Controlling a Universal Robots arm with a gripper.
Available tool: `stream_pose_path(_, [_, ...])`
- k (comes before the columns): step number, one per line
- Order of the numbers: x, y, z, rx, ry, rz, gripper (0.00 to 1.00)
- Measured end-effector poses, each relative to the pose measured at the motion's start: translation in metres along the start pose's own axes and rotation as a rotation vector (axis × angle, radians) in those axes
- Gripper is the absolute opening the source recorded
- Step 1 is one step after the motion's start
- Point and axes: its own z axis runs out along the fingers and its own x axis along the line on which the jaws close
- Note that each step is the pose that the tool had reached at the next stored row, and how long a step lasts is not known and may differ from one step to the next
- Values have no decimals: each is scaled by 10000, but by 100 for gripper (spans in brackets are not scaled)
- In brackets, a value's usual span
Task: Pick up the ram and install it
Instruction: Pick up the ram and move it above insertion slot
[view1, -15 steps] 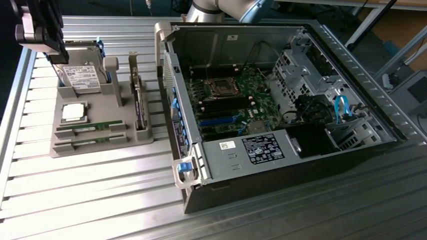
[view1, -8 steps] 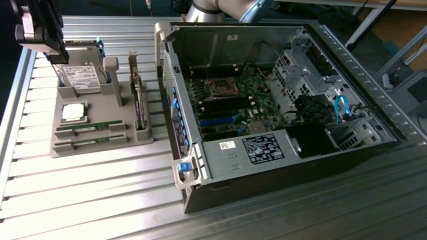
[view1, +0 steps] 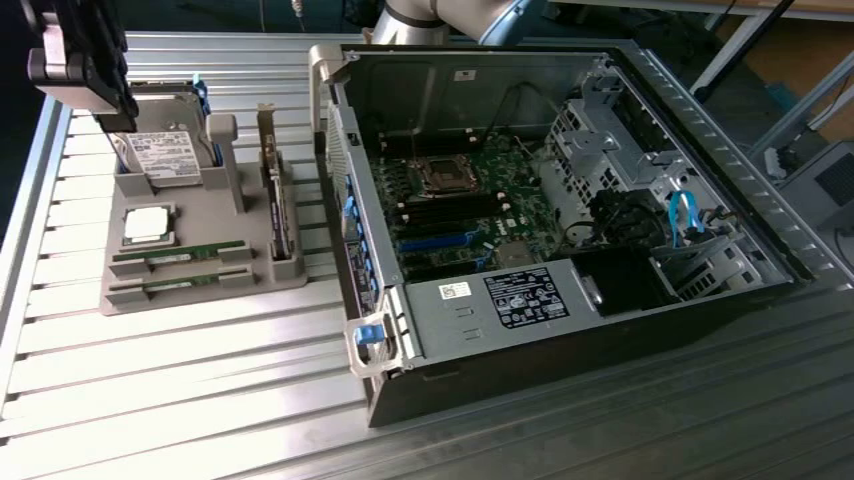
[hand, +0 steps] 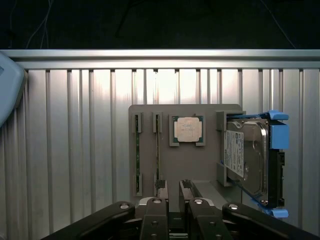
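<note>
Gripper (hand: 173, 186) hangs over the grey parts tray (view1: 214, 298), at 10 o'clock in the exterior view, fingers (hand: 159, 186) spread, pinching nothing. Both ram sticks (view1: 180, 253) sit edge-up in tray slots, at 6 o'clock from the processor (view1: 147, 225).

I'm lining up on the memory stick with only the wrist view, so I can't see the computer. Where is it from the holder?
Observer: The open computer case lies right beside the gray holder, on the exterior view's right of it.
Operator: And how high am I?
Observer: The gripper hangs clear above the holder's hard drive end, touching nothing.
Operator: Anything tall on the case side of the holder?
Observer: Yes, a dark card stands on edge in the holder, between the memory sticks and the case.
</note>
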Motion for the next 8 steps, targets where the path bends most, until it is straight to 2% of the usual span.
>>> stream_pose_path(5, [0,0,1,0,0,0,24])
stream_pose_path(8, [1,-1,36,0,0,0,24])
